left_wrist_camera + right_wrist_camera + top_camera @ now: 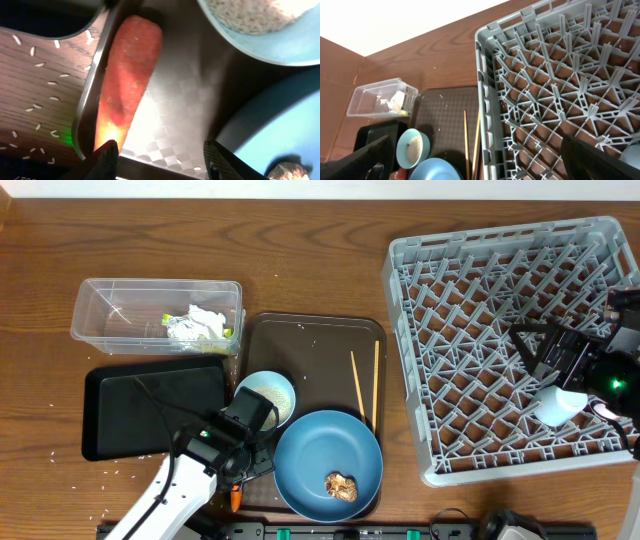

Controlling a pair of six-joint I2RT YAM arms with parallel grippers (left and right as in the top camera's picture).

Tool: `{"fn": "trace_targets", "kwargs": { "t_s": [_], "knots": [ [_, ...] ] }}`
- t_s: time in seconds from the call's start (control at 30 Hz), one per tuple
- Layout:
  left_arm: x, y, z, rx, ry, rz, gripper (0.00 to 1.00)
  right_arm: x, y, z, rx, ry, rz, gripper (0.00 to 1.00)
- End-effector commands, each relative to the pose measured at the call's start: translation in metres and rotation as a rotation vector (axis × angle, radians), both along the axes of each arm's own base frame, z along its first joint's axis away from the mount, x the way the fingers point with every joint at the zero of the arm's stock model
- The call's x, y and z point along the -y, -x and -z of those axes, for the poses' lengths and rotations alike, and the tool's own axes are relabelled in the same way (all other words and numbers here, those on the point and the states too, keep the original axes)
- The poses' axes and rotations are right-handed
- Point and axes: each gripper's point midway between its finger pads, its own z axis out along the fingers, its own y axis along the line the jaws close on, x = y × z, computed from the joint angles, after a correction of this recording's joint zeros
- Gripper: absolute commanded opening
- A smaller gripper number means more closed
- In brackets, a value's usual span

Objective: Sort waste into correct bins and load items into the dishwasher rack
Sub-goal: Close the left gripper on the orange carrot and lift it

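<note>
Left wrist | your left claw (160, 147) spread, carrot (127, 80) at its 11 o'clock | right claw (475, 141) spread above rack (560, 75)

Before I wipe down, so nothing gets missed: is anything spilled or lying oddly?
Yes: rice grains lie scattered on the wooden table beside the brown tray's rim, clearly spilled. A carrot lies along that rim, inside the tray.

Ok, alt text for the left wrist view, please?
An orange carrot lies along the brown tray's rim, just ahead of the open left gripper. Rice grains dot the wooden table at left; a rice-filled bowl and the blue bowl sit right.
</note>
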Motion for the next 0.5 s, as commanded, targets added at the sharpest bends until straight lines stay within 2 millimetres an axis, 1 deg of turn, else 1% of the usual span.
{"fn": "trace_targets", "kwargs": {
  "t_s": [0.0, 0.23, 0.27, 0.3, 0.33, 0.47],
  "knots": [
    [-0.016, 0.004, 0.010, -0.009, -0.077, -0.053, 0.56, -0.004, -0.001, -0.002, 0.014, 0.013, -0.025, 0.99],
    [-0.017, 0.003, 0.018, -0.025, -0.092, -0.092, 0.56, -0.004, -0.001, -0.003, 0.015, 0.014, -0.025, 0.99],
    [-0.016, 0.002, 0.020, -0.027, -0.092, -0.103, 0.57, -0.004, -0.001, -0.003, 0.015, 0.014, -0.025, 0.99],
    [-0.016, 0.003, 0.022, -0.034, -0.095, -0.124, 0.65, -0.004, -0.001, -0.003, 0.016, 0.014, -0.025, 0.99],
    [-0.016, 0.004, 0.024, -0.046, -0.096, -0.147, 0.67, -0.004, -0.001, -0.003, 0.016, 0.014, -0.025, 0.99],
    [-0.008, 0.007, 0.033, -0.082, -0.063, -0.154, 0.68, -0.004, -0.001, -0.002, 0.015, 0.014, -0.025, 0.99]
  ]
}}
